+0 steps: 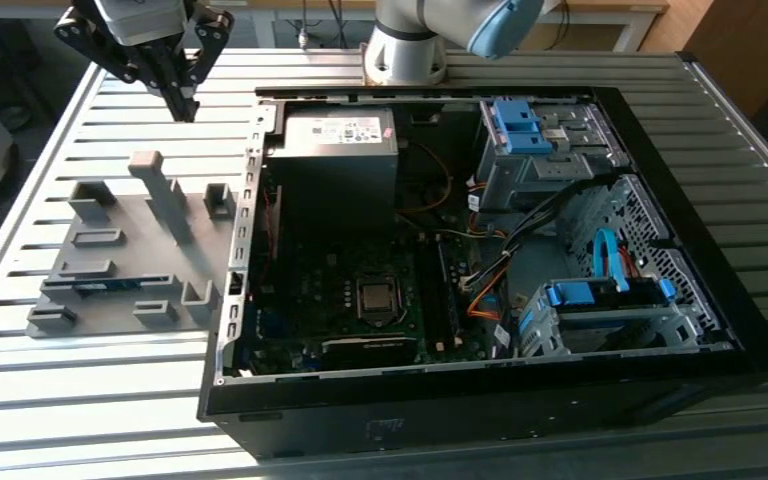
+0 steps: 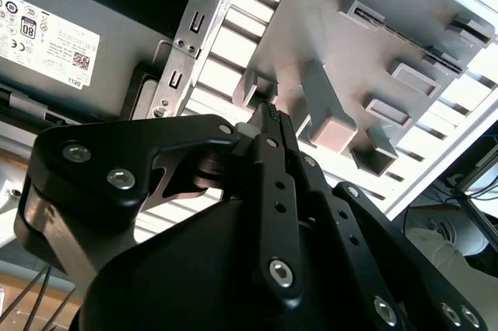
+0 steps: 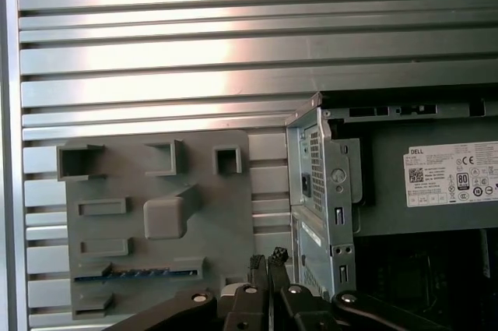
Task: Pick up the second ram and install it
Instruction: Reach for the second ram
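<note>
While my gripper (image 1: 181, 106) hangs above the bench (image 1: 91, 400) past the gray rack (image 1: 137, 262), its fingers are pressed together on nothing; the second ram (image 3: 138, 272) stands on edge in a long rack slot, well apart from me; I judge it light, stiff and fragile; best pinched mid-length on its exposed top edge, flat faces between the pads.
</note>
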Robot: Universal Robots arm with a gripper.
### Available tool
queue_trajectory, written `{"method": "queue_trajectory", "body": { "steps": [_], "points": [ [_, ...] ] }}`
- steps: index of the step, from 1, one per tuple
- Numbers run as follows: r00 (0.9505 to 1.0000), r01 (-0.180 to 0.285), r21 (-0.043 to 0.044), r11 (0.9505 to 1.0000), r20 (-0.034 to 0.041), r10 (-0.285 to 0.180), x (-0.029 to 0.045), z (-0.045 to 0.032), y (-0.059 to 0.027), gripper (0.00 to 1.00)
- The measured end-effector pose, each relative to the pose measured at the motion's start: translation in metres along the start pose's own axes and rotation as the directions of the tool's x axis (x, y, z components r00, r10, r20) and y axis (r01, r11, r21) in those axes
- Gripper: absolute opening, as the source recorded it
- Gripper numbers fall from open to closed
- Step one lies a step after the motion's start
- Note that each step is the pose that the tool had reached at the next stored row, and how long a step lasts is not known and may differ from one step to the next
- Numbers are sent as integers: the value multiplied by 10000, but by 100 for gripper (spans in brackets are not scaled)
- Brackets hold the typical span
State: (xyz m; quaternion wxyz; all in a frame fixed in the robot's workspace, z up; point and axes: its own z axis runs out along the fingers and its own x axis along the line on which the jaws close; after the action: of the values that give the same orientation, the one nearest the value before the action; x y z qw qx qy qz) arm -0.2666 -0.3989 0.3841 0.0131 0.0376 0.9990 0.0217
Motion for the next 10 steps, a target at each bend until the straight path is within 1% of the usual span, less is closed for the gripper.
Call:
{"method": "queue_trajectory", "body": {
  "steps": [7,9,10],
  "points": [
    [10000,0,-1,10000,1,0,34,0,-3,15],
    [10000,1,-1,10000,1,-1,40,-1,-3,14],
    [10000,1,0,10000,0,-1,43,-1,-3,10]
  ]
}}
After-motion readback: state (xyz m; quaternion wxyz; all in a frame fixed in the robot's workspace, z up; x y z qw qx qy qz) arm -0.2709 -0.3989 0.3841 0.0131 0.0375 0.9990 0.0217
